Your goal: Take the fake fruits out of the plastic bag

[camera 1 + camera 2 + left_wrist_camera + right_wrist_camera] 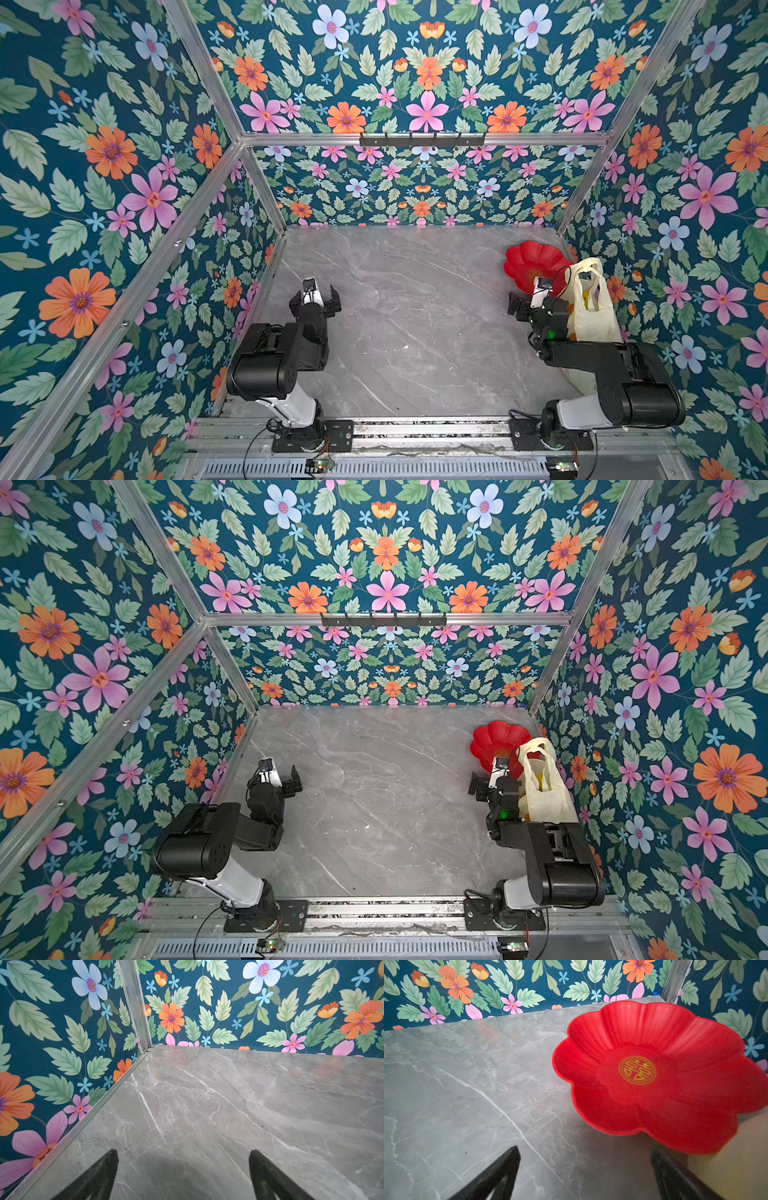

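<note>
The upright plastic bag (592,316) stands just right of my spread, empty right tool (584,1153), by the table's (415,332) right edge.

surface (415,332): grey veined stone-look slab, smooth and polished, carrying faint reflections of the walls. walls (41,1022): flat printed floral sheet, matt. frame rails (136,1005): bare ribbed metal, brushed and silvery. plastic bag (594,307): thin pale-yellow film, crinkled, translucent, with yellow showing through its side. plate (623,1022): red moulded plastic, smooth, satin sheen, fluted petals, gold printed emblem at centre. left gripper (184,1172) fingers (97,1176): black, matt, slightly grainy. arm housings (266,365): black plastic with a soft gloss; lower links (291,405): white, glossy.
</note>
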